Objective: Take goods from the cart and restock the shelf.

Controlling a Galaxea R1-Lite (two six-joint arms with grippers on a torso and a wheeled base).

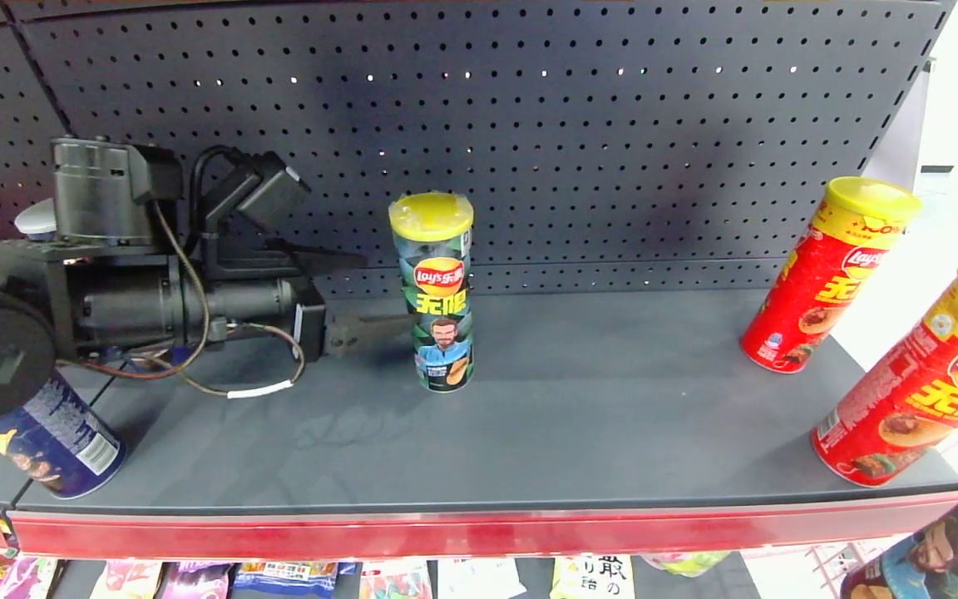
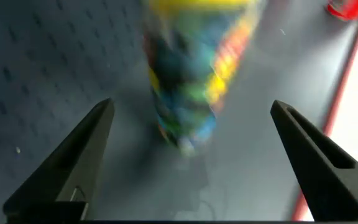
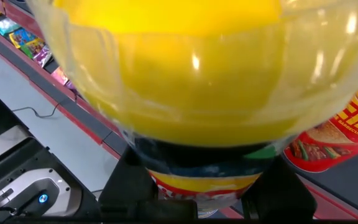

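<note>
Released left gripper (image 2: 192,106): fingers spread wide, level over the shelf (image 1: 612,416), touching nothing. Just beyond the fingertips, in line with the gap, stands the green can (image 1: 433,291), upright near the back of the board and before the pegboard (image 1: 529,125).

Clenched right gripper (image 3: 201,193): closed on a second green can (image 3: 166,62), one dark finger on each side of the body below the yellow lid. Hangs off the shelf's right front corner, lower than the board in the head view (image 1: 945,549).

By view:
- **Left wrist view:** full gap between both fingers, with the can ahead blurred.
- **Head view:** that can's upright stance and the whole row of goods.
- **Right wrist view:** grip on the held can, one red can close beside it, and floor with a lower row of packets beyond.

Counts:
- **Green cans:** two.
- **Red cans:** two, rear (image 1: 828,274) and front (image 1: 920,374), at the shelf's right end, the front one at the red front edge (image 1: 446,532).
- **Blue cans** (image 1: 55,441)**:** two, one at the left front, partly under the left arm, and one mostly hidden behind the arm.

Open room: bare board between the green can and the red cans, and from the green can forward to the front edge. Packets (image 1: 279,578) below that edge.
</note>
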